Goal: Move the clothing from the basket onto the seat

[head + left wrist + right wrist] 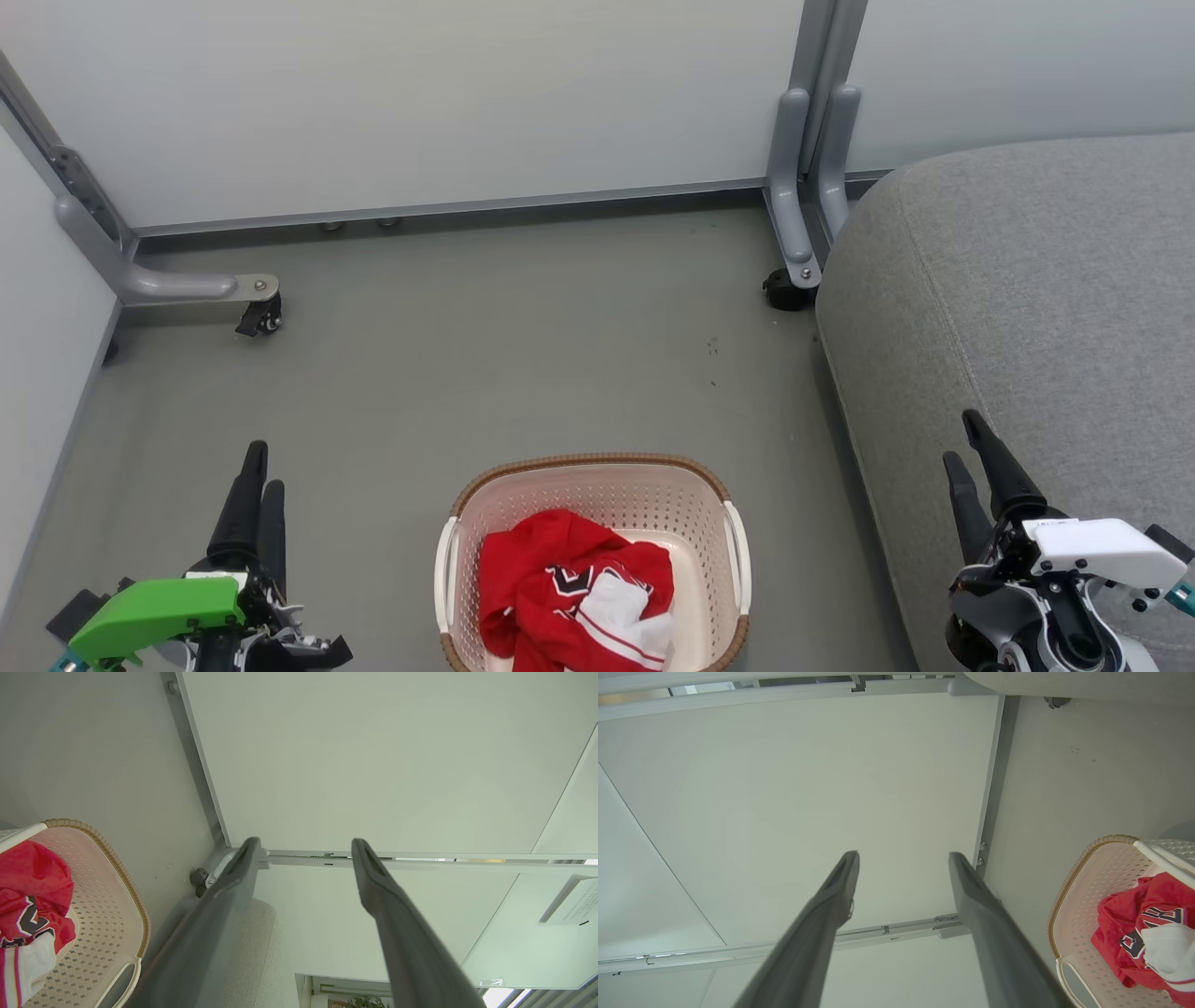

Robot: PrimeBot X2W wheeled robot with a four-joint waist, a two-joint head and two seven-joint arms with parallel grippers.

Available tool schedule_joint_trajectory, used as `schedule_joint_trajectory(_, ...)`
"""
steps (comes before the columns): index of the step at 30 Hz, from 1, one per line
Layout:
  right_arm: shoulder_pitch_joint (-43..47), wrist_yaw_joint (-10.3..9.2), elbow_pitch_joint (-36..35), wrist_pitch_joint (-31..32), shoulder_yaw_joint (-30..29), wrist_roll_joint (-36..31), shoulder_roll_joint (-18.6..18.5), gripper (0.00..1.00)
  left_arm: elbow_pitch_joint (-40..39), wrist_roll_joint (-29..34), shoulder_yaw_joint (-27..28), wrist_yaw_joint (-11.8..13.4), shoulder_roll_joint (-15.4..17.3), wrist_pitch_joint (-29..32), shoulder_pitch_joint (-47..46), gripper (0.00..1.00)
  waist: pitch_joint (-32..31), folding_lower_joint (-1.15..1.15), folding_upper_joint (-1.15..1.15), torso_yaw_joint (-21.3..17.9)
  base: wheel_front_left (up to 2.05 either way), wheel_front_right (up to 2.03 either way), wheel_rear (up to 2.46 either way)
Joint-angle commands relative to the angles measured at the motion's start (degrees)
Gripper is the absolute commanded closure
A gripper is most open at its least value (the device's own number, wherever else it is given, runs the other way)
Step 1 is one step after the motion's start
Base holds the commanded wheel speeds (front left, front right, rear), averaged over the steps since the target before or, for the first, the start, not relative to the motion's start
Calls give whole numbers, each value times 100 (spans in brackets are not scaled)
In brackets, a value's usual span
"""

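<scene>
The basket (pixel 719 487) stands on the floor at the bottom middle of the head view, cream with a brown rim. The clothing (pixel 551 583), red with white panels and dark lettering, lies crumpled inside it. The grey seat (pixel 1027 299) fills the right side, its rounded edge just right of the basket. My left gripper (pixel 263 467) is at the lower left, left of the basket, open and empty. My right gripper (pixel 961 437) is at the lower right over the seat's front edge, open and empty. In the wrist views both the left gripper (pixel 304 841) and the right gripper (pixel 903 854) have their fingers spread on nothing, with basket (pixel 133 905) (pixel 1069 891) and clothing (pixel 32 891) (pixel 1125 919) at the side.
White partition panels on grey frames close off the back and left. Their caster feet (pixel 260 317) (pixel 789 287) stick out onto the grey floor (pixel 513 355) between the panels and the basket.
</scene>
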Motion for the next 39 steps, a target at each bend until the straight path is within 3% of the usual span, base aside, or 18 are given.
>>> schedule_joint_trajectory(1,-95,2,-148,-66,56,-46,-24,0,-134,-15,-49,-4,17,-63,-126,0,1,0,0,0,0,0,0)
schedule_joint_trajectory(10,-72,3,-328,-328,221,-599,-91,0,-324,308,-300,-7,77,-349,-183,0,-4,0,0,5,0,0,0)
schedule_joint_trajectory(25,2,3,-800,-691,481,-2621,-161,0,-872,2196,-450,-10,69,-715,-128,0,-21,0,0,5,0,0,0)
schedule_joint_trajectory(39,65,4,-910,-982,729,-4178,-233,0,-786,3717,-710,-14,160,-1003,0,0,-29,0,0,-14,0,0,0)
